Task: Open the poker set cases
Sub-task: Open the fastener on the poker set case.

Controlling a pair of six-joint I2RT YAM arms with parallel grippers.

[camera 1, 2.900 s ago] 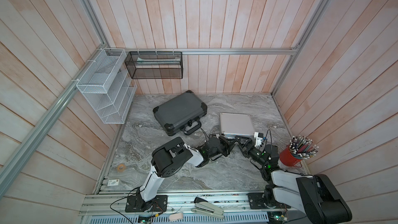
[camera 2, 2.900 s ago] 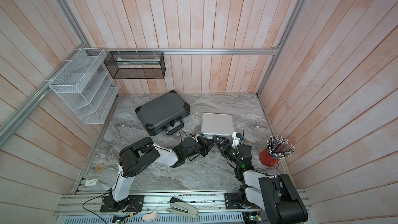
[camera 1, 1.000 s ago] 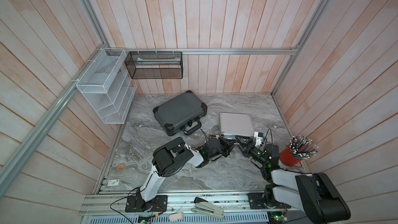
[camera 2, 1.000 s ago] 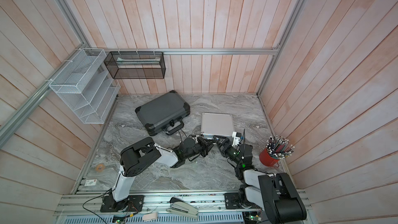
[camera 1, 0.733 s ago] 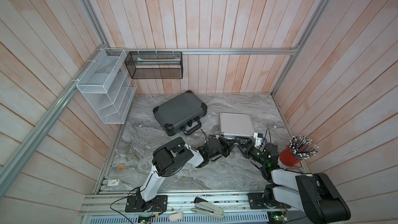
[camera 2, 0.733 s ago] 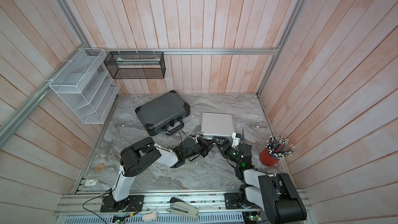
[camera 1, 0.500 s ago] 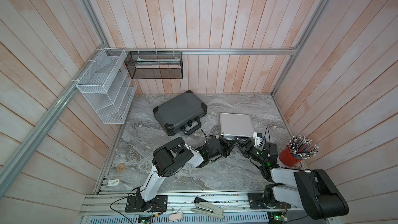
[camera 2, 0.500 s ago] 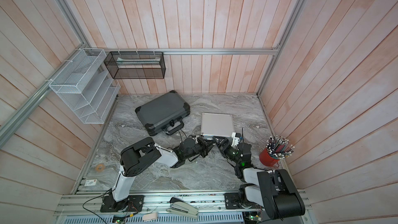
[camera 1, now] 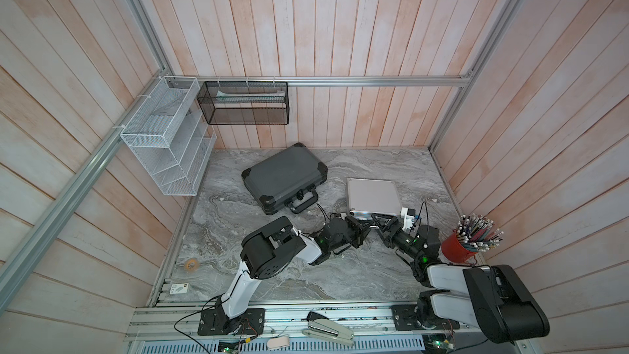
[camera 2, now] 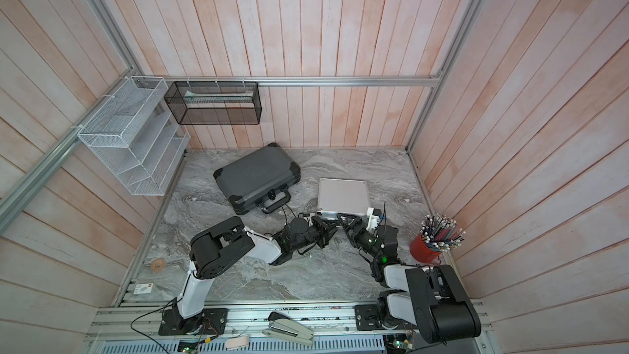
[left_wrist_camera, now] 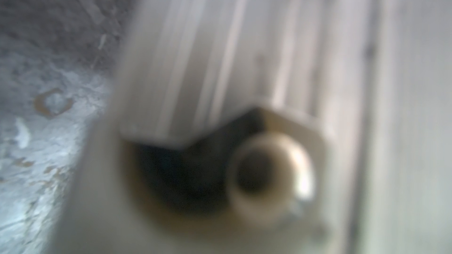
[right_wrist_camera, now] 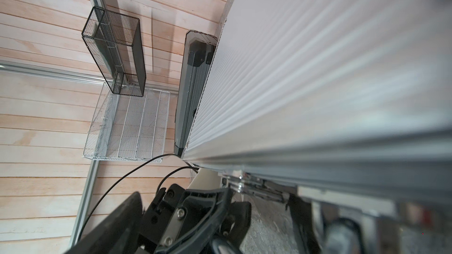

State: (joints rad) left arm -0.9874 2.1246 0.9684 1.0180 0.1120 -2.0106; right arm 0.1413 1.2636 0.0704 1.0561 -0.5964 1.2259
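Both poker set cases lie closed on the marble table. The dark grey case [camera 1: 284, 178] [camera 2: 257, 177] sits at the back with its handle towards me. To its right lies the ribbed silver case [camera 1: 372, 194] [camera 2: 343, 195]. My left gripper [camera 1: 362, 229] [camera 2: 332, 229] is shut, low at the silver case's front left corner. The left wrist view is a blur of that case's ribbed side [left_wrist_camera: 220, 45]. My right gripper [camera 1: 379, 221] [camera 2: 345, 221] stands open against the same front edge. Its wrist view looks along the silver lid [right_wrist_camera: 318, 69] to the dark case [right_wrist_camera: 193, 89].
A white wire rack [camera 1: 166, 144] and a black mesh basket [camera 1: 243, 103] hang on the back left walls. A red cup of pencils [camera 1: 459, 250] stands near the right arm. A tape roll [camera 1: 191, 264] lies front left, and a stapler [camera 1: 328, 330] rests on the front rail.
Both grippers have stayed at the silver case's front edge, and the cases have not moved. Only the right arm's rear links have shifted slightly.
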